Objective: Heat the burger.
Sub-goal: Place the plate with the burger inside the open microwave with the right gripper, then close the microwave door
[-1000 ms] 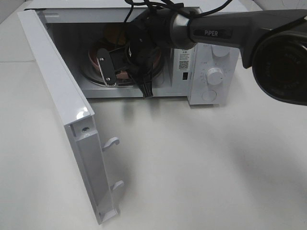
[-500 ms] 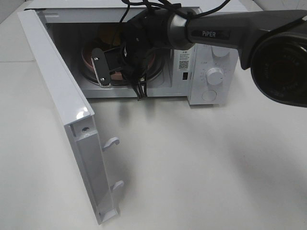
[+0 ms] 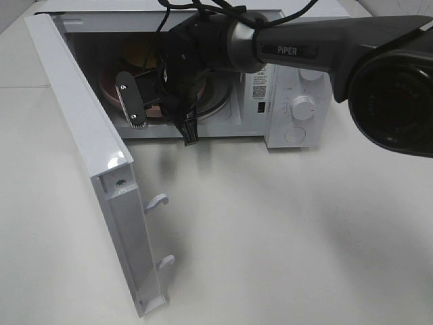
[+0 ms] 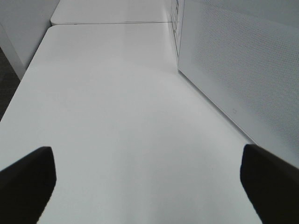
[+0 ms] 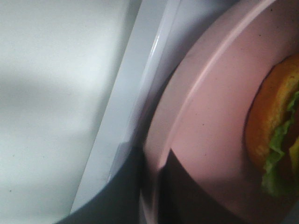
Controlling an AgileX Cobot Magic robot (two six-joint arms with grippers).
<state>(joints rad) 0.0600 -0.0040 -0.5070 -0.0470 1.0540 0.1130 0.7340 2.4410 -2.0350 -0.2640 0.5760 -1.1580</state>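
Sitting on the pink plate (image 5: pixel 210 107), the burger (image 5: pixel 273 135) is inside the open microwave (image 3: pixel 298 128), toward the left rear of the cavity. The right gripper (image 5: pixel 156 196) is closed tight on the plate's near rim, one dark finger under it and one over it.

The step in hand looks like setting the plate down on the glass turntable (image 3: pixel 218 101). To do it well, the plate should be kept level so the tall burger does not tip. It should be brought over the turntable's middle, since it seems to sit left of centre. The jaws should part only once the plate's weight is down, and the arm should then draw straight out past the door (image 3: pixel 88 135).

The wrist and its cables cover most of the plate in the high view, so whether the plate touches the turntable cannot be told. Only a strip of bun and lettuce shows, with some yellow cheese and dark red-brown filling beside the lettuce. The left gripper (image 4: pixel 149 186) stands wide apart and empty over the table (image 3: pixel 270 237), beside the microwave's open door.
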